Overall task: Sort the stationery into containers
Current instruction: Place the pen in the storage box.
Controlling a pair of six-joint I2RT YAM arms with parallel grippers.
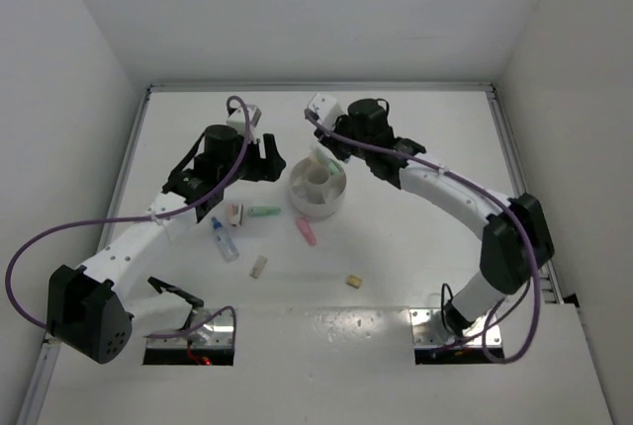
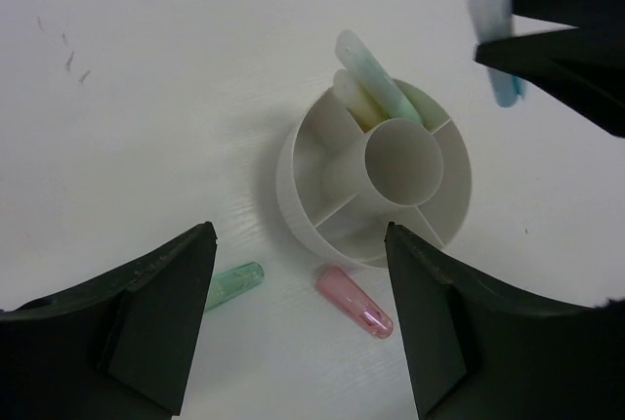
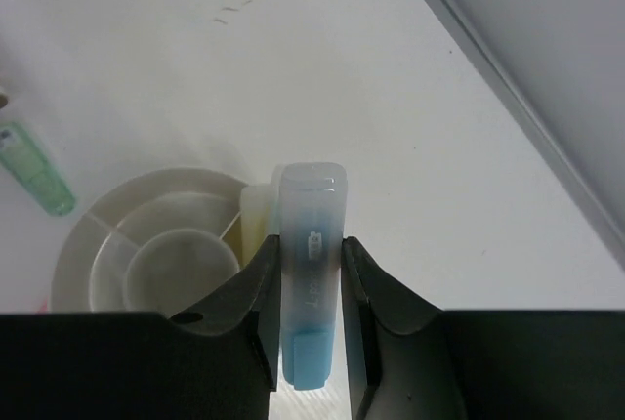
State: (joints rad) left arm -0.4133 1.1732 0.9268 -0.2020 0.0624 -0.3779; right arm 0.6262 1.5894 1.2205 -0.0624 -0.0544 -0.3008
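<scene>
While your right pincer is nipped snug on the blue marker, up near the bowl rim, bring it over the compartment w/ the yellow marker. Tip it upright & let go low. Left pincer gapes wide, empty, left of the bowl. Marker's slick translucent plastic, flat-sided, so it could slip. Bowl's smooth, white, round, w/ thin dividers & a centre cup, toward the table far edge. Pink marker lies just beside it.
</scene>
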